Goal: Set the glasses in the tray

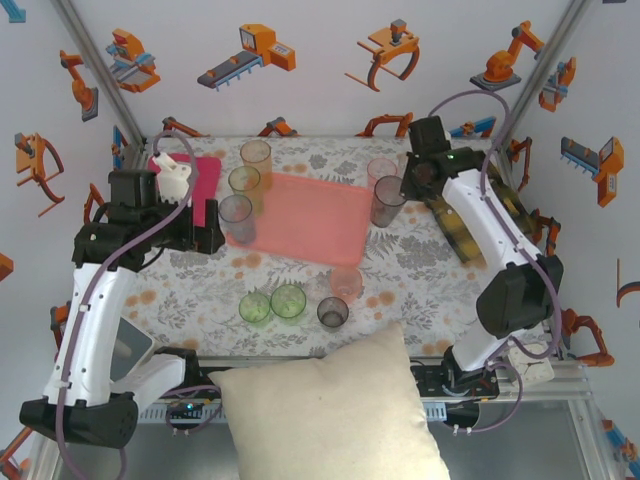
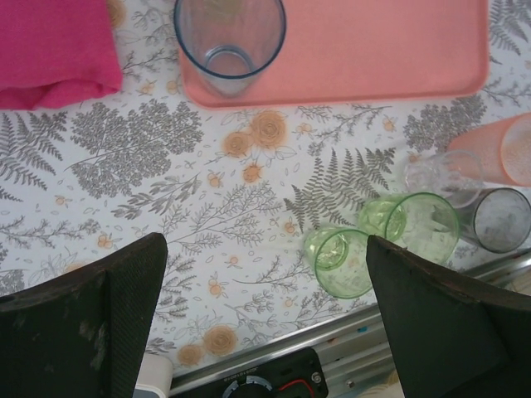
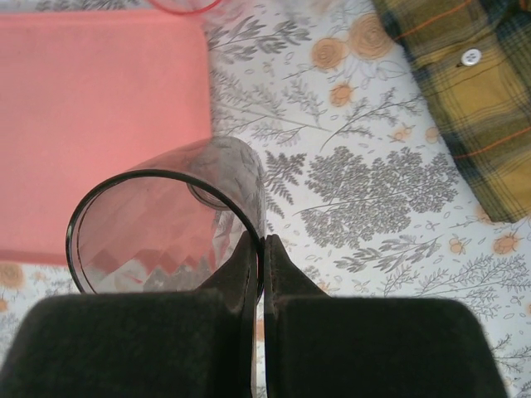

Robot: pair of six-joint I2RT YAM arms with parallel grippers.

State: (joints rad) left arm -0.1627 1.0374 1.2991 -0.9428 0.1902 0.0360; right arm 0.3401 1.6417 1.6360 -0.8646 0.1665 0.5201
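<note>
The salmon-pink tray lies mid-table. My right gripper is shut on the rim wall of a smoky grey glass, one finger inside and one outside, just off the tray's right edge. A pink glass stands behind it. My left gripper is open over bare tablecloth, nothing between its fingers. A blue-grey glass stands at the tray's left corner. Two green glasses, a pale orange one and a dark grey one cluster near the front edge.
A magenta folded cloth lies back left. Two more glasses stand beside the tray's back left. A plaid cloth lies right. A cream pillow overhangs the table's near edge.
</note>
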